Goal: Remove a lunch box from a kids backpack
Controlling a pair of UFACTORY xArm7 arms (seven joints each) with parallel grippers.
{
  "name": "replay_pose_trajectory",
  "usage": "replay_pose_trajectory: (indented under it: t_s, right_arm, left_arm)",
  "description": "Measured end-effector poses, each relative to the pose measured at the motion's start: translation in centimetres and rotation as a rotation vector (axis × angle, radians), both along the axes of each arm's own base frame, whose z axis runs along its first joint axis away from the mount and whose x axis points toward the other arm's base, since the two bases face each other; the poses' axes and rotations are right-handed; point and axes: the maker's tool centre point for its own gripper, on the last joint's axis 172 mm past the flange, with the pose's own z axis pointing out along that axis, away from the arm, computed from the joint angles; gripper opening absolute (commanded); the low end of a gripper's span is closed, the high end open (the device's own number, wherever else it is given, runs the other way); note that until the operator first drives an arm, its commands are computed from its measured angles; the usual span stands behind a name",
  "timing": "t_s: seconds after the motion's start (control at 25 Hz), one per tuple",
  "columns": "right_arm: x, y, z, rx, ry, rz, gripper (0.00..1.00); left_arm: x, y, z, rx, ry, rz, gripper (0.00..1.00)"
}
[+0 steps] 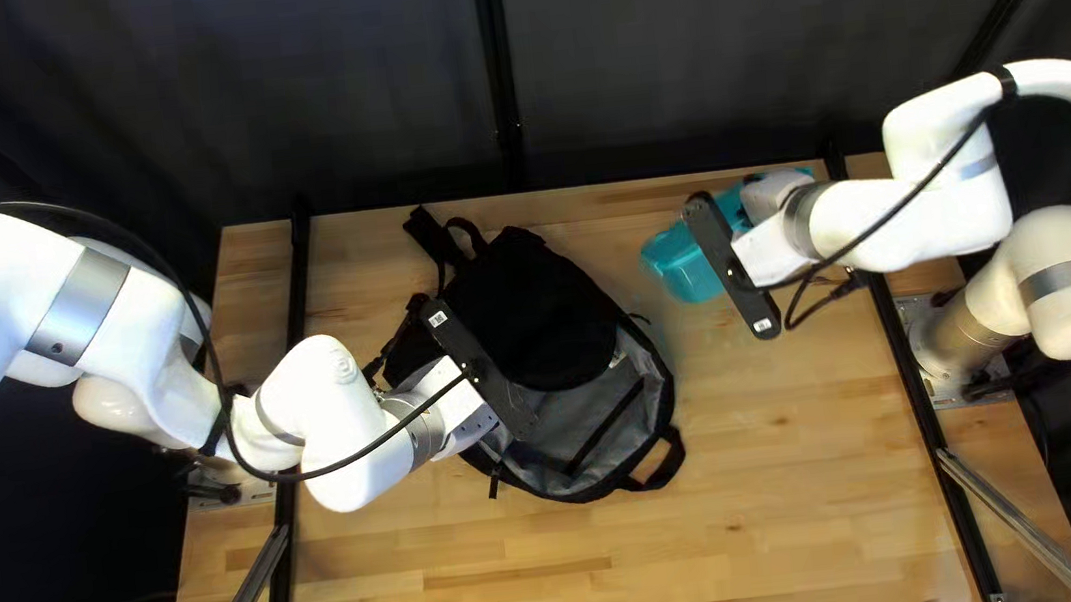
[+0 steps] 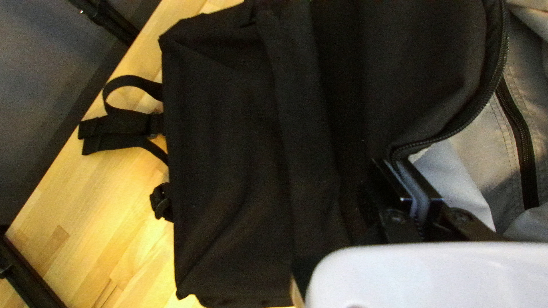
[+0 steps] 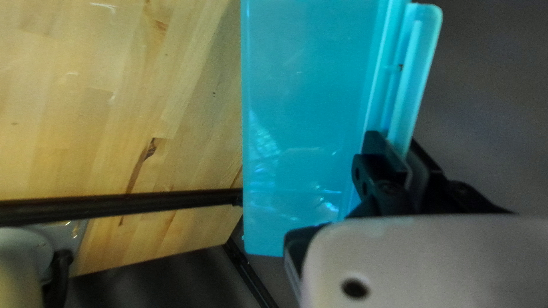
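From where I stand, the turquoise, see-through plastic lunch box (image 1: 687, 267) is out of the black fabric backpack (image 1: 523, 309), well apart from it, near the far edge of the pale wooden bench (image 1: 739, 504). The right claw (image 1: 761, 253) has it: in the right wrist view, the two black fingers (image 3: 385, 157) of the right claw (image 3: 397, 142) are clenched from both sides on a ledge along the box's edge. Most of the box's flat, shiny side shows beside those fingers. I can't tell whether the box touches the bench.

The backpack lies unzipped toward the left half of the bench, its grey lining (image 1: 574, 422) showing and its black straps (image 1: 432, 239) trailing toward the far edge. The left claw (image 1: 475, 427) is over its left side in the top left view. In the left wrist view, the left claw (image 2: 394, 165) is pinching the black zippered edge (image 2: 451, 131) of the opening, cloth squeezed between its fingers. Beside it, a black zipper (image 2: 522, 142) runs across the grey lining.
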Motion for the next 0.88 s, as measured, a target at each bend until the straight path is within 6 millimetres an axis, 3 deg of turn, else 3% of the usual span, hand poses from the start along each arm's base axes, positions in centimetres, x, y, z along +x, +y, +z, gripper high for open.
replay_pose_trajectory:
  t_s: [0.12,0.32,0.72,0.88]
  right_arm:
    - [-0.1,0.4,-0.5,0.001,-0.012,-0.007,0.0]
    - [-0.2,3.0,-1.5,0.001,-0.024,0.0,0.0]
    - [0.5,10.1,-3.8,-0.006,-0.04,0.04,0.0]
    - [0.5,13.8,-4.5,-0.014,-0.041,0.056,0.0]
  left_arm:
    - [-0.1,0.0,0.1,0.0,-0.001,0.001,0.0]
    - [-0.1,0.0,0.3,-0.001,-0.001,-0.001,0.0]
    - [0.3,-0.1,0.7,-0.001,0.0,-0.006,0.0]
    - [0.2,-0.1,0.7,0.0,0.001,-0.008,0.0]
